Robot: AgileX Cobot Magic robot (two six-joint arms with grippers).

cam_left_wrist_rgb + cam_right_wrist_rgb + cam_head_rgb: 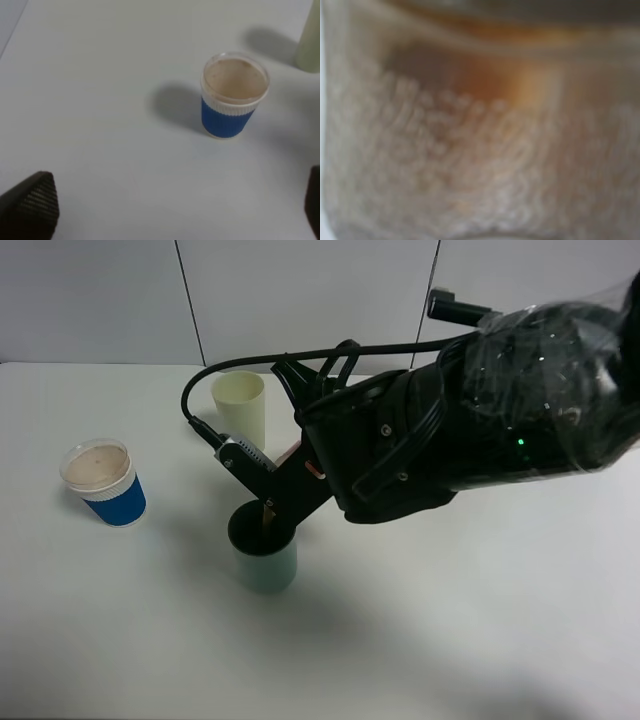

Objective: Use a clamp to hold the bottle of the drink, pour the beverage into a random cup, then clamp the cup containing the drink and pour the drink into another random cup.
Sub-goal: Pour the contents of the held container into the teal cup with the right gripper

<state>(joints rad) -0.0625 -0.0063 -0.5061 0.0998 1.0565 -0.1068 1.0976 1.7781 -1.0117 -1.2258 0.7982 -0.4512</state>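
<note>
Exterior high: right end effector (pixel 280 478) clamped on the bottle (pixel 266 510), which is tilted neck-down at the teal cup (pixel 266 562) mid desk (pixel 450 640). In the right wrist view the bottle fills the frame, blurred and amber-brown. Left end effector (pixel 170 212) wide open, empty, near the blue cup (pixel 234 95).

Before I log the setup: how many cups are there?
3: blue paper cup at left, pale tumbler at the back, teal tumbler mid-table; the arm may hide others.

Robot lab bench, I'd say: my black arm (pixel 520 410) wrapped in clear plastic, reaching over a plain white table (pixel 450 640), and a white panel wall (pixel 300 290) on the far side.
</note>
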